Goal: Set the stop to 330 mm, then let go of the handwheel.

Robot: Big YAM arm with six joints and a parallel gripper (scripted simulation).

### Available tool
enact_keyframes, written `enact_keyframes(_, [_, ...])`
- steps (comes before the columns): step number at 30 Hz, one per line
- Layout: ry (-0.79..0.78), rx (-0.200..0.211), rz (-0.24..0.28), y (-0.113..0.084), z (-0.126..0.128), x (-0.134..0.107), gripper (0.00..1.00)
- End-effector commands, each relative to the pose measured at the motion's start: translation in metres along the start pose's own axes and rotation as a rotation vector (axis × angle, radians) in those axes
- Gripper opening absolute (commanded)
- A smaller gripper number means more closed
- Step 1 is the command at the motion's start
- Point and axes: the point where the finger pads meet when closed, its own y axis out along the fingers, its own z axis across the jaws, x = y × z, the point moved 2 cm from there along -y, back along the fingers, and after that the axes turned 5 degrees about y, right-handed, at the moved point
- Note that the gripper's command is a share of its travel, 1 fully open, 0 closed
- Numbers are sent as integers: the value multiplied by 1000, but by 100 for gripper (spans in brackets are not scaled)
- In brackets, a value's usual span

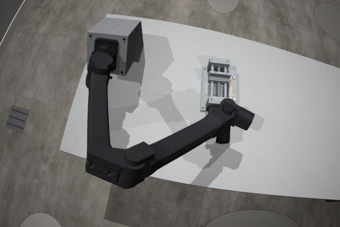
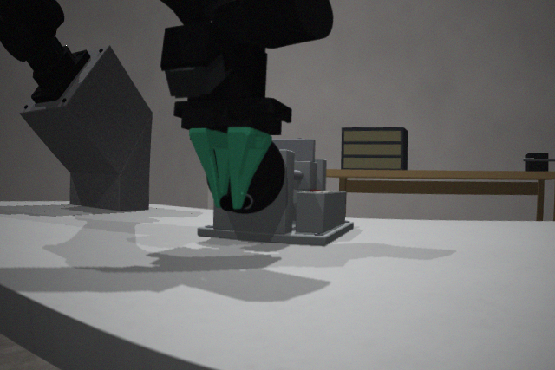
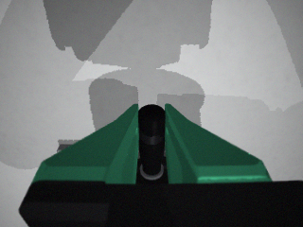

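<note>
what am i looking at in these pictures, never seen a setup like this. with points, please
It's one black robot arm, bolted to a grey angled block [image 1: 134, 43] [image 2: 112, 133] on a white table [image 1: 274, 136] [image 2: 358, 312]. The top picture looks down, the exterior one looks across the table, and the wrist one looks along the green-fingered gripper [image 2: 229, 204] [image 3: 151, 113].

On the table sits a small grey device on a flat base plate [image 1: 203, 90] [image 2: 269, 237], with rods, a scale [image 1: 232, 88] and a black handwheel [image 2: 270, 178]. The gripper is shut on the wheel's black handle [image 3: 151, 123].
</note>
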Motion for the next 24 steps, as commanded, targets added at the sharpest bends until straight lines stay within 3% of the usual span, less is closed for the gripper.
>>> enact_keyframes(1, [2,32,11,-8,27,-11,6])
enact_keyframes(8, [24,28,7,-2,28,-5,6])
enact_keyframes(24, [7,42,9,-18,40,-12,6])
